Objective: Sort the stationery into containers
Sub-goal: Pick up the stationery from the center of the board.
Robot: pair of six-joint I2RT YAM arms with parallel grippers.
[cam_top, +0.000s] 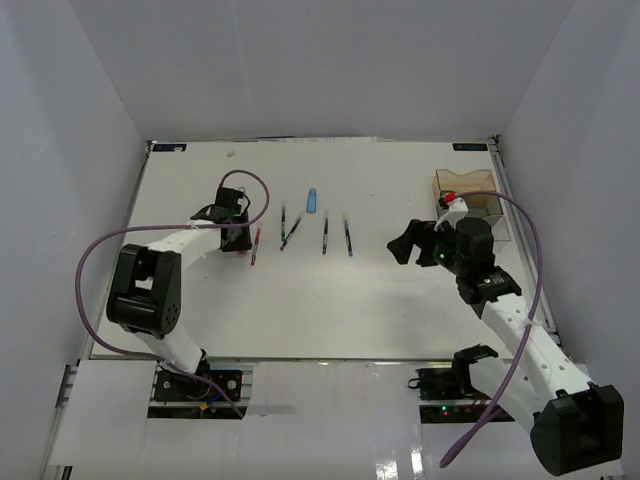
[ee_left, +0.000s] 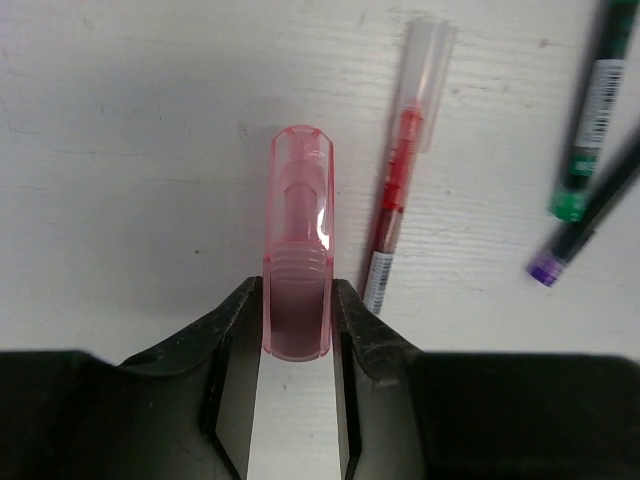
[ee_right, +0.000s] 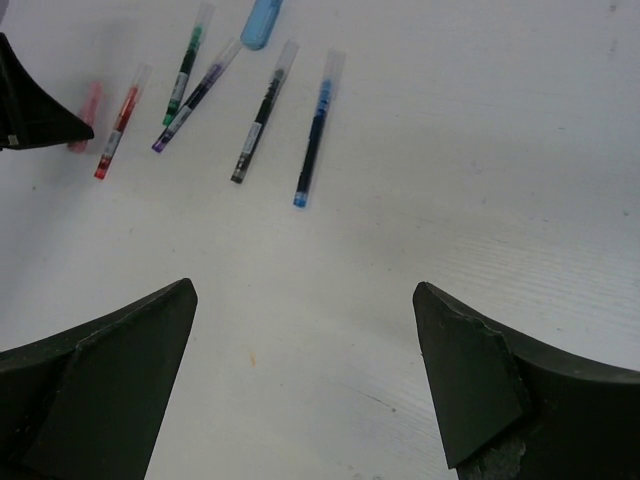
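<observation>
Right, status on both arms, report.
Left gripper shut on pink piece. Right gripper open, empty. Red pen close beside pink piece, not touching. Trays far right.

we see a translucent pink piece (ee_left: 297, 250) in the black left gripper (ee_left: 297, 305). right of the pink piece lies a red pen (ee_left: 398, 195) with a clear cap, further right a dark green-tipped pen (ee_left: 592, 110) and a dark purple-tipped pen (ee_left: 583, 228), all on the white table (ee_left: 120, 150).

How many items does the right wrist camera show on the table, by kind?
Pens: 5 (red pen, green pen, purple pen, black pen, blue pen)
Pastel pieces: 2 (pink piece in the left gripper, blue piece)
Total: 7
</observation>
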